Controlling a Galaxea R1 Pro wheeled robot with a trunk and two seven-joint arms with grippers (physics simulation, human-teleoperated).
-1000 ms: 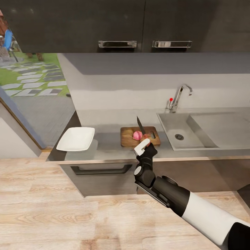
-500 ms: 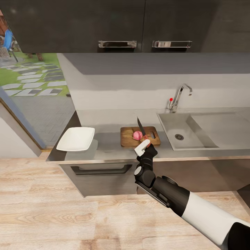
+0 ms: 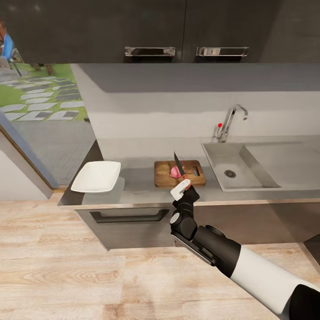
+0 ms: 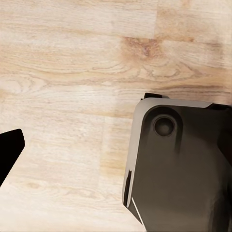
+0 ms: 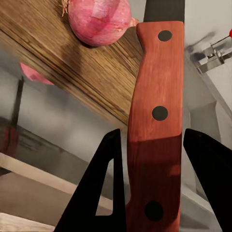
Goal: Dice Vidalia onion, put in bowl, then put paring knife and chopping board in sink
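Observation:
The brown chopping board [image 3: 192,174] lies on the grey countertop [image 3: 138,184], just left of the sink [image 3: 221,156]. A pinkish onion [image 3: 175,171] rests on the board. My right gripper [image 3: 181,188] is shut on the paring knife [image 3: 178,162], whose dark blade points up and away over the onion. In the right wrist view my gripper [image 5: 153,133] clamps the reddish-brown handle [image 5: 155,82], with the onion [image 5: 99,19] and board [image 5: 82,63] just beyond it. The white square bowl [image 3: 97,176] sits at the counter's left end. My left gripper [image 4: 118,154] hangs open over the floor, one black finger [image 4: 9,153] showing.
A chrome tap [image 3: 232,119] with a red knob stands behind the sink, and the drainboard [image 3: 289,160] stretches to the right. Dark wall cabinets [image 3: 146,26] hang above. A drawer front [image 3: 131,217] sits under the counter. Wooden floor [image 3: 66,275] lies in front.
The whole view has shifted slightly. My right gripper still holds the knife over the onion at nearly the same place, perhaps a little lower.

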